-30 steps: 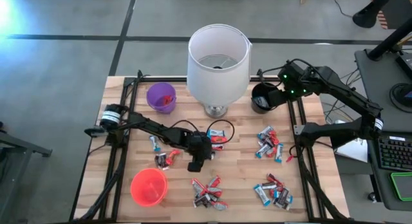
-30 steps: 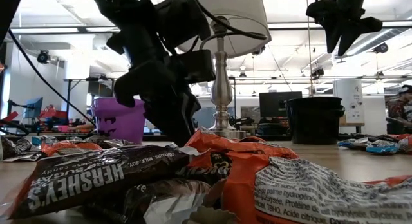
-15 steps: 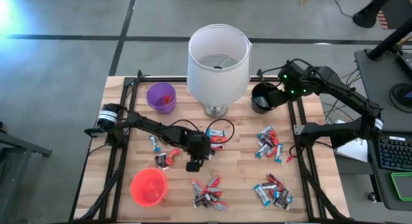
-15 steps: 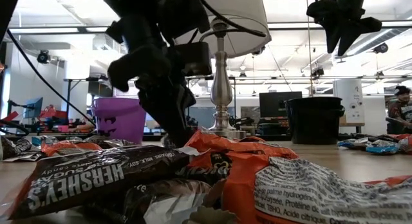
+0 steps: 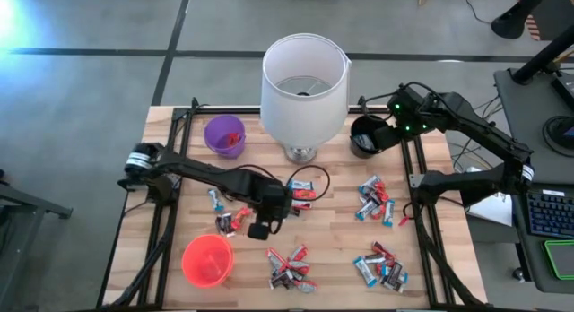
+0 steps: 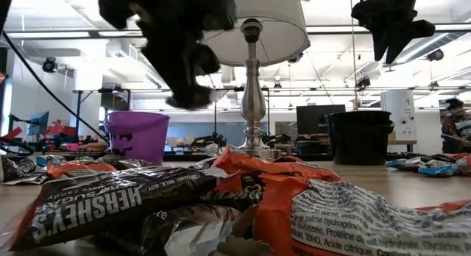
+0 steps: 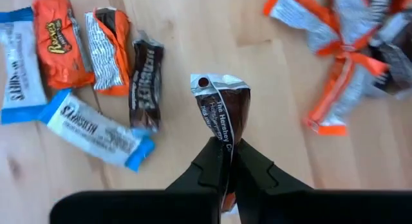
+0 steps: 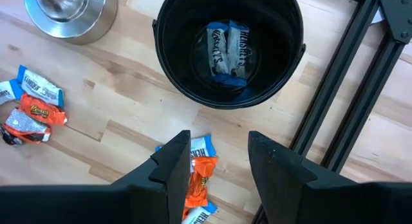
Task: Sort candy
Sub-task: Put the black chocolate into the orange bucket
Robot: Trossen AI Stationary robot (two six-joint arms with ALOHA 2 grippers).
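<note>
Left claw [image 7: 226,161] pinched tight on a brown bar [image 7: 222,108], gripped at one end only; the rest of the wrapper hangs free ahead of the fingertips, clear of the bench [image 5: 332,182]

Left claw sits mid-bench, between the loose bars [image 5: 226,215] and the red cup [image 5: 207,260]

Right claw [image 8: 217,161] parted and holding nothing, hovering over the black cup [image 8: 226,47], which has two light blue bars [image 8: 230,53] inside

Risks as I read them:
- end-grip on slick foil: a quick swing could let the bar slide out or twist, and I'd drop it back among the loose ones
- wrong cup: purple cup [image 5: 224,134] and red cup both near; I can't tell which takes brown, so a misdrop is possible
- the dangling end could catch a cup rim and hang on the edge
- lamp [image 5: 303,83] stands close to any path toward the black cup
</note>
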